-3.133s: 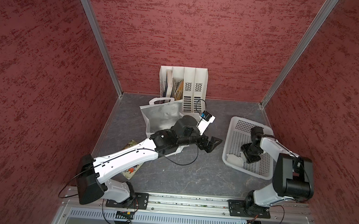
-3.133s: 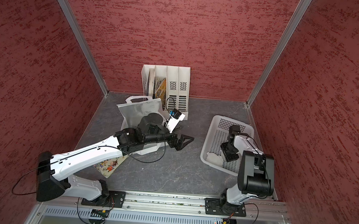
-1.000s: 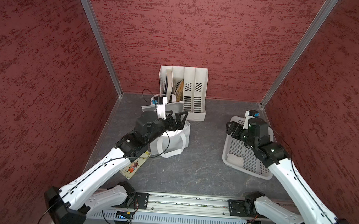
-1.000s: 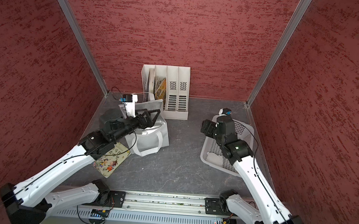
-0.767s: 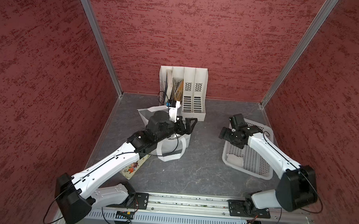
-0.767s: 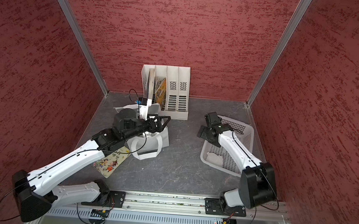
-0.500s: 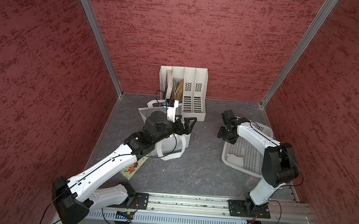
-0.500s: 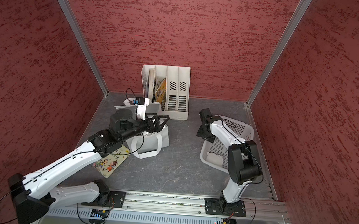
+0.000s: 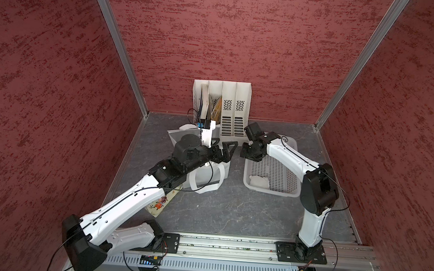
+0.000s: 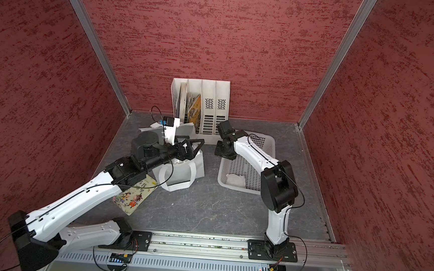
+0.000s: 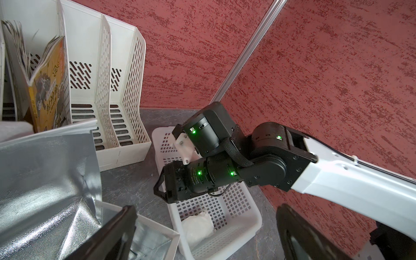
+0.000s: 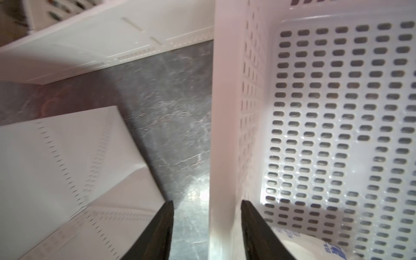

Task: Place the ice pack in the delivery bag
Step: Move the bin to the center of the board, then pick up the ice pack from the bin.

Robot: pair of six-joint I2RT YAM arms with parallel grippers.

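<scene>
delivery bag (image 9: 202, 178): mouth mostly hidden by left arm, mid-frame in a top view.
ice pack (image 12: 319, 247): cut off at frame edge, print blurred.

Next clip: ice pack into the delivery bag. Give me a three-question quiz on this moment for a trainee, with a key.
1. Where does the soft white ice pack pouch lie?
2. True or false: the left gripper is shut on a handle of the white fabric delivery bag with silver foil lining.
3. The right gripper is: A) inside the bag; B) astride the side wall of the white perforated plastic basket; C) holding the ice pack.
Key: 1. In the basket, at its end nearer the robot's base. 2. False: it hovers open over the bag. 3. B.
</scene>
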